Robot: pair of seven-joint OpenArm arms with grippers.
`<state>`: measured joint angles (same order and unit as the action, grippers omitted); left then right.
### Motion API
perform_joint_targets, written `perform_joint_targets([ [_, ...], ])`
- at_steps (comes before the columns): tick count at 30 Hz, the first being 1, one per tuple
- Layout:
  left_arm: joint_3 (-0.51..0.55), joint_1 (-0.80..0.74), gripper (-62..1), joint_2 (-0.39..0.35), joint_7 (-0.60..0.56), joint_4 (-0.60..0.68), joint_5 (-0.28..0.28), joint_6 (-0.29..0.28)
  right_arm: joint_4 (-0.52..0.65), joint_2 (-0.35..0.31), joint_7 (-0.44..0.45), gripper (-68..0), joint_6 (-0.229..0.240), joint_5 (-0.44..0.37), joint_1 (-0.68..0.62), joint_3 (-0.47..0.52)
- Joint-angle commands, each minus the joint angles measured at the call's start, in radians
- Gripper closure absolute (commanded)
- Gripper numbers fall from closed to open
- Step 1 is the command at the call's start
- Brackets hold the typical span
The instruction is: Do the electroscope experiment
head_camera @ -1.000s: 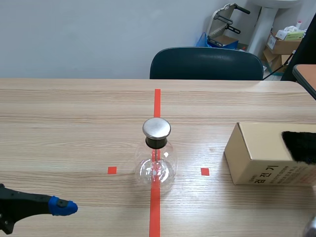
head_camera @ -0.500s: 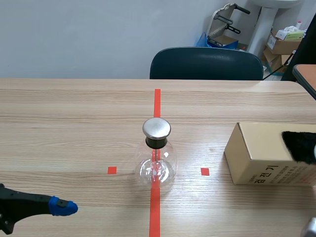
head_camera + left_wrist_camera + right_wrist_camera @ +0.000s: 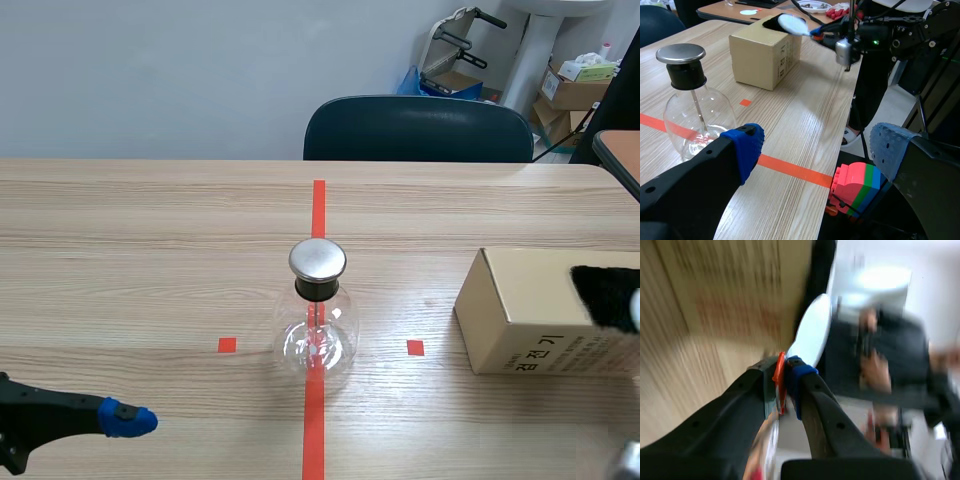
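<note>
The electroscope (image 3: 316,322) is a clear glass flask with a metal cap (image 3: 317,259), standing on the red tape line mid-table. My left gripper (image 3: 125,420) holds still above the table at the near left, open, with nothing between its fingers (image 3: 817,145); the flask (image 3: 696,117) is ahead of its left finger. My right gripper (image 3: 782,367) is shut on the handle (image 3: 778,377) of a white paddle (image 3: 812,332). In the left wrist view that paddle (image 3: 792,24) hovers over the black fur (image 3: 771,21) on the cardboard box (image 3: 765,55).
The cardboard box (image 3: 530,310) with the black fur (image 3: 605,292) sits at the right edge of the table. A dark chair (image 3: 418,128) stands behind the far edge. Coloured toy blocks (image 3: 857,187) lie below the near table edge. Only a grey part of the right arm (image 3: 628,460) shows in the scene view.
The grey part of the right arm at the scene's lower right has slid slightly down and left. The left arm and the flask have not moved.
</note>
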<state>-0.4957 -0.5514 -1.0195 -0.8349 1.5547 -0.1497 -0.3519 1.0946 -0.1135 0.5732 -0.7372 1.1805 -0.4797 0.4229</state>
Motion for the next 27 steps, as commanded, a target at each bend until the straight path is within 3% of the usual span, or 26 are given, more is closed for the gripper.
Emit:
perform_joint_targets([
  [1,0.003,0.000,-46.5,0.005,-0.013,0.018,-0.006,-0.003,0.007,-0.011,-0.012,-1.7,-0.046,0.008,-0.003,0.004],
  [3,0.003,0.000,-46.5,0.005,-0.013,0.018,-0.006,-0.003,0.007,-0.012,0.019,-1.7,-0.046,0.020,-0.002,0.004],
  [7,0.003,0.000,-46.5,0.005,-0.013,0.018,-0.006,-0.003,0.007,-0.017,0.302,-1.7,-0.046,0.019,-0.002,0.004],
  [9,0.003,0.000,-46.5,0.005,-0.013,0.018,-0.006,-0.003,0.007,-0.019,0.370,-1.7,-0.046,0.016,-0.002,0.004],
  [11,0.003,0.000,-46.5,0.005,-0.010,0.018,-0.006,-0.003,0.007,-0.014,0.329,-1.7,-0.046,0.000,-0.002,0.005],
  [15,0.003,0.000,-46.5,0.005,-0.009,0.018,-0.006,-0.003,0.007,-0.003,0.023,-1.7,-0.046,0.000,-0.003,0.004],
  [17,0.003,0.000,-46.5,0.005,-0.009,0.018,-0.006,-0.003,0.007,-0.006,-0.014,-1.7,-0.046,0.004,-0.003,0.005],
  [19,0.003,0.000,-46.5,0.005,-0.009,0.018,-0.006,-0.003,0.007,-0.008,0.041,-1.7,-0.046,0.012,-0.002,0.004],
  [24,0.003,0.000,-46.5,0.005,-0.009,0.018,-0.006,-0.003,0.007,-0.016,0.337,-1.7,-0.046,0.013,-0.002,0.004],
  [27,0.003,0.000,-46.5,0.005,-0.009,0.018,-0.006,-0.003,0.007,-0.014,0.314,-1.7,-0.046,0.005,-0.002,0.004],
])
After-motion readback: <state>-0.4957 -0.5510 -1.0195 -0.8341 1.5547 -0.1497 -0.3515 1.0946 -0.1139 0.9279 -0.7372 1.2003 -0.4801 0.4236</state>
